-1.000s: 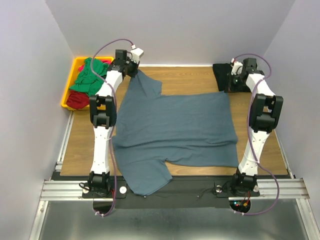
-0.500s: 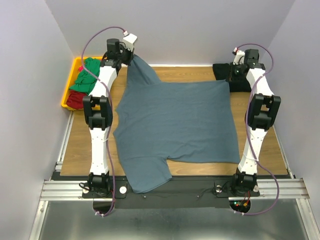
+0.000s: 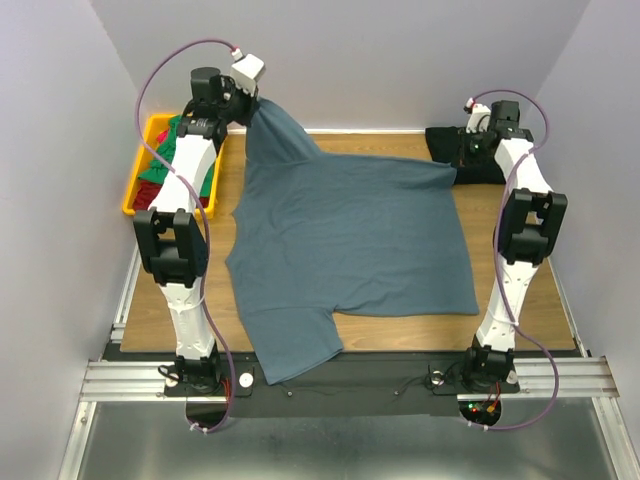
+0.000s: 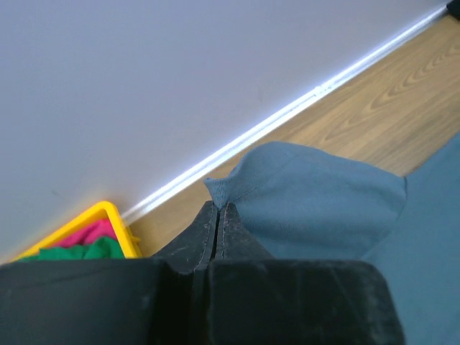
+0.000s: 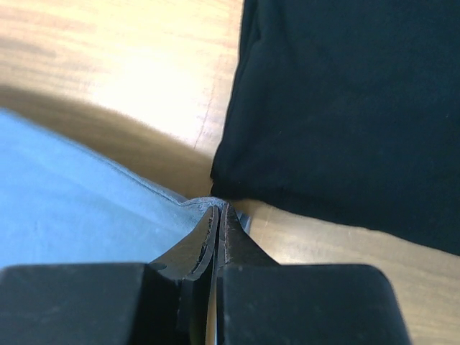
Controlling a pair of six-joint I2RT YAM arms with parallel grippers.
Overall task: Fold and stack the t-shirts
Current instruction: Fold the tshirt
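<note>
The slate blue-grey t-shirt (image 3: 350, 245) lies spread over the table, one sleeve hanging over the near edge. My left gripper (image 3: 250, 100) is shut on its far-left sleeve (image 4: 316, 205) and holds it lifted near the back wall. My right gripper (image 3: 462, 162) is shut on its far-right corner (image 5: 108, 215), low over the table. A folded black t-shirt (image 3: 450, 150) lies at the far right corner, also in the right wrist view (image 5: 359, 108). The green t-shirt (image 3: 160, 160) and the red t-shirt (image 3: 150, 195) lie in the tray.
The yellow plastic tray (image 3: 135, 190) stands in the far left corner of the table, also in the left wrist view (image 4: 115, 219). The back wall is close behind both grippers. Bare wood (image 3: 170, 285) shows at the left of the shirt.
My left gripper has risen and moved back and left with the sleeve, pulling the shirt's far-left part up. My right gripper has shifted slightly back with its corner.
</note>
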